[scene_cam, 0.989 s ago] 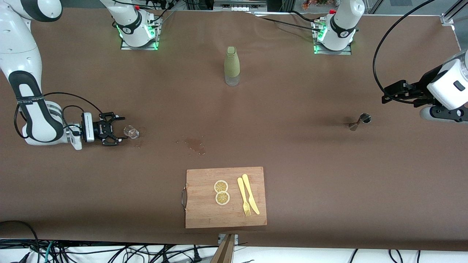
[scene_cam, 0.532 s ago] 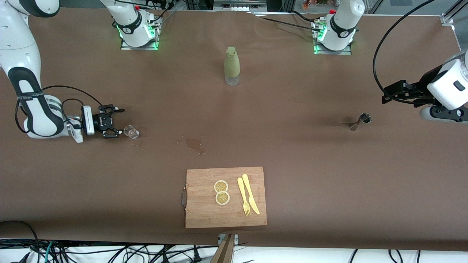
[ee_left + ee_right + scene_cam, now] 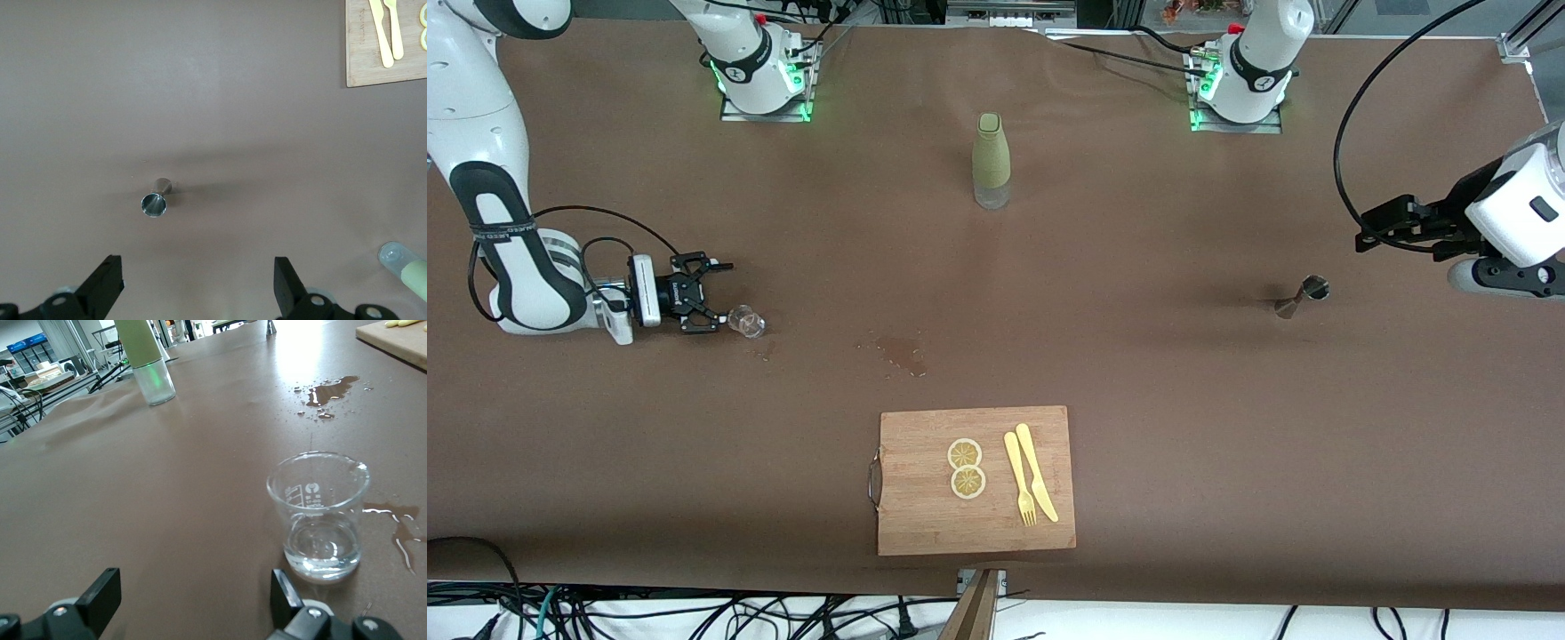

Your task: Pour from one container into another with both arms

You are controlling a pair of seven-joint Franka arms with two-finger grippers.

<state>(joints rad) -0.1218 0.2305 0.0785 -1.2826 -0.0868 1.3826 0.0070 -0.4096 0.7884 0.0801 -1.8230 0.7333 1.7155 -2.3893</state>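
Observation:
A small clear measuring glass (image 3: 745,322) (image 3: 322,513) with a little clear liquid stands toward the right arm's end of the table. My right gripper (image 3: 719,298) (image 3: 193,600) is low beside it and open. The glass sits just outside one fingertip (image 3: 283,590), not between the two. A steel jigger (image 3: 1303,296) (image 3: 155,200) stands upright toward the left arm's end. My left gripper (image 3: 1371,233) (image 3: 198,293) hangs open above the table near it, with nothing between its fingers. A green bottle (image 3: 991,160) (image 3: 148,360) stands mid-table near the bases.
A wooden cutting board (image 3: 1049,427) (image 3: 373,70) lies near the front edge with two lemon slices (image 3: 966,468) and a yellow knife and fork (image 3: 1030,484). Spilled liquid (image 3: 898,349) (image 3: 330,390) wets the brown cloth between the glass and the board.
My right gripper has shifted slightly toward the bases, staying open beside the glass. The left arm has not moved.

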